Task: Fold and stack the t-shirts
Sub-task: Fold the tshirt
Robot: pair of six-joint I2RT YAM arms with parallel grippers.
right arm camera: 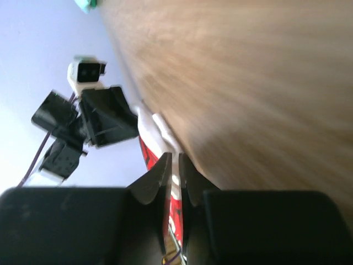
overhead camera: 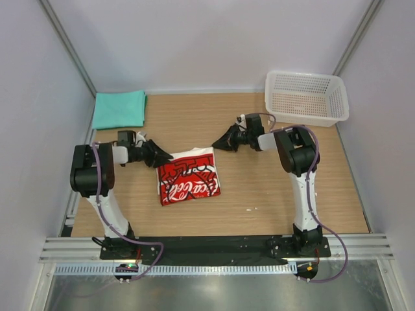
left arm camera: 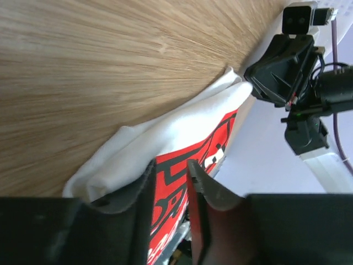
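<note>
**Left claw.** The left claw stands partly open. The red-printed cloth of the white shirt fills the gap between its fingers, and a white fold is bunched against the outer side of one finger. Whether the fingers clamp the cloth or only straddle it cannot be told. In the top view this claw sits at the upper left corner of the shirt, left of centre in the frame.

**Right claw.** The right claw is nearly closed, with only a thin slit between its fingers. A strip of white and red cloth shows through that slit, but the claw does not grip the white shirt. In the top view it meets the shirt at the upper right corner, just right of centre.

**White shirt.** The shirt lies folded on the table, centre frame, print side up. The red panel with white lettering covers its lower part. Its upper edge spans the two claws and slopes up toward the right one.

**Teal shirt.** The teal shirt lies folded flat in the table's upper left corner, well apart from both claws.

**Basket.** A white mesh basket stands at the table's upper right corner.
</note>
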